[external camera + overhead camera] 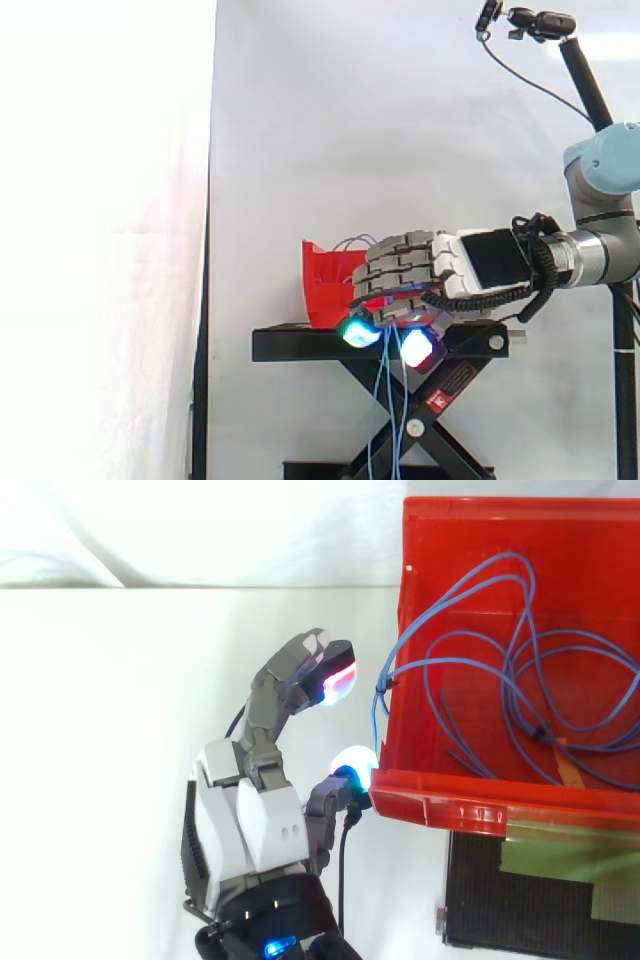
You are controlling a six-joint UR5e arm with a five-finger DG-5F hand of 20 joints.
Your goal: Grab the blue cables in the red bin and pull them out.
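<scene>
Before white curtain [350, 120], on black stand [300, 345]: find blue cables [520, 670], likely light, limp and slippery, looped in red bin [430, 790], some spilling over its wall beside hand [250, 820]; cannot tell whether grasped; best pinch bunched strands there.

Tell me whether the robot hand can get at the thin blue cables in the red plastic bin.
Probably yes: the robot hand sits just outside the red plastic bin, beside the wall where some thin blue cables drape over and hang down. Nothing stands between them.
</scene>
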